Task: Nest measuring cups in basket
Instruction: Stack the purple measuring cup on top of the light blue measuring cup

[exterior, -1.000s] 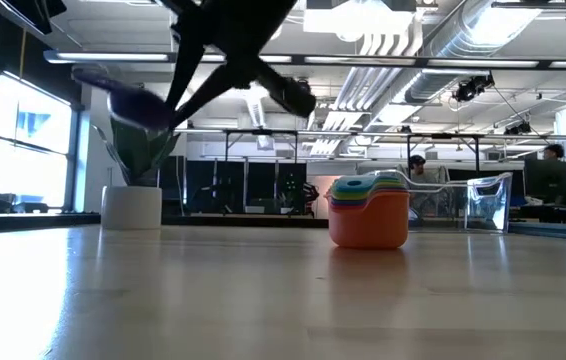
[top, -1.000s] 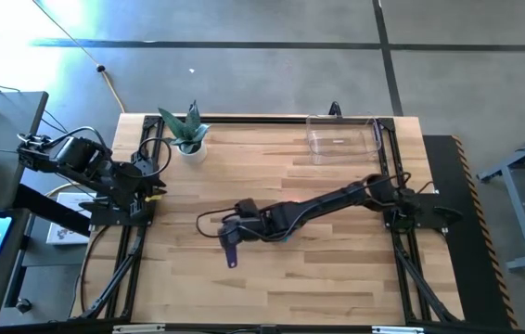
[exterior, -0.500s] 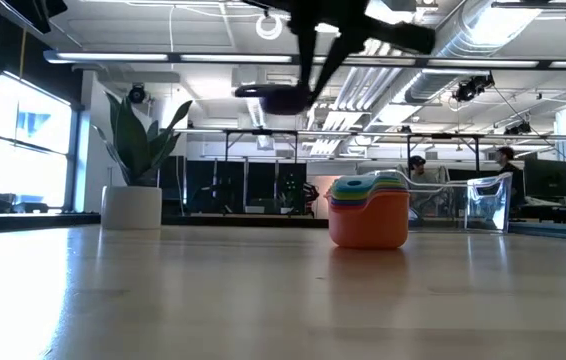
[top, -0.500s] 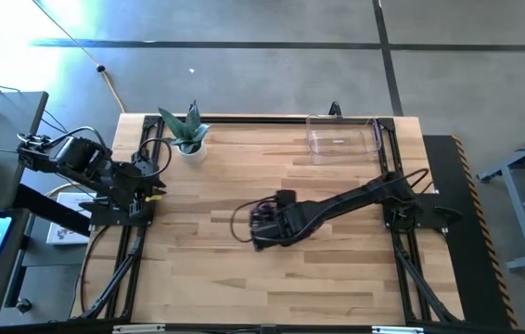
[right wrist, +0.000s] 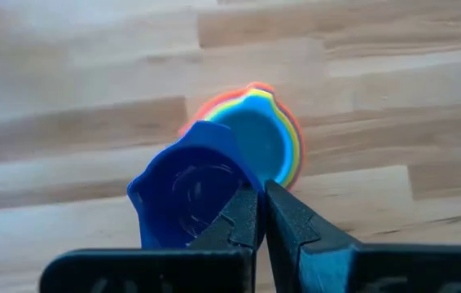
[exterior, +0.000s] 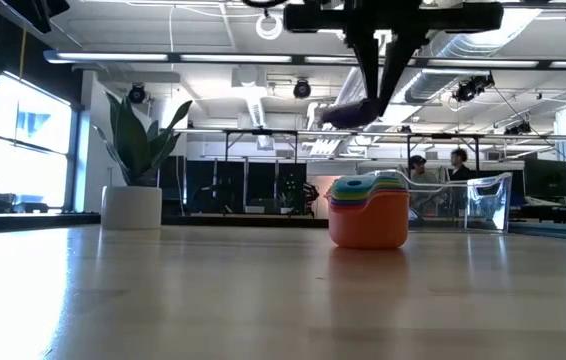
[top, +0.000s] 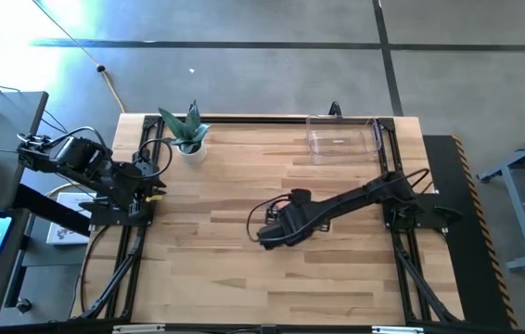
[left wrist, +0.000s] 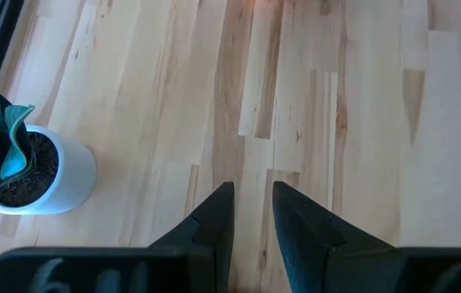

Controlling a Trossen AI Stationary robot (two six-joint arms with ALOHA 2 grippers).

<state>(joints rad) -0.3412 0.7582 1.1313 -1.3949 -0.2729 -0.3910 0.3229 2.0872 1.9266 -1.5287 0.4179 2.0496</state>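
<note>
A: One cup is in the air. The right end effector (right wrist: pixel 256 213), out over the middle of the bench (top: pixel 207 278), is clenched on the handle of the blue measuring cup (right wrist: pixel 186 194); the low view shows that cup (exterior: pixel 351 112) hanging above the stack and clear of it.

B: Where does the stack stand?

A: The nested stack (exterior: pixel 369 210) rests on the bench with the orange cup outermost. From the right wrist view its rims (right wrist: pixel 290 134) show in rings around a teal inner cup (right wrist: pixel 255 140), just beside the carried blue one. How many cups it holds cannot be counted from these views.

B: And the basket?

A: The clear basket (top: pixel 341 137) sits at the far edge of the bench, well apart from the stack, with no cup visible in it. The low view shows it (exterior: pixel 485 205) behind and to one side of the stack.

B: So what remains?

A: By judgement, the blue cup must be lowered into the stack, and the stack carried to the basket; a purple rim can be made out in the stack.

B: The other arm?

A: The left end effector (left wrist: pixel 252 213) waits at the bench's left edge near the potted plant (top: pixel 186 135), fingers slightly apart on nothing.
</note>
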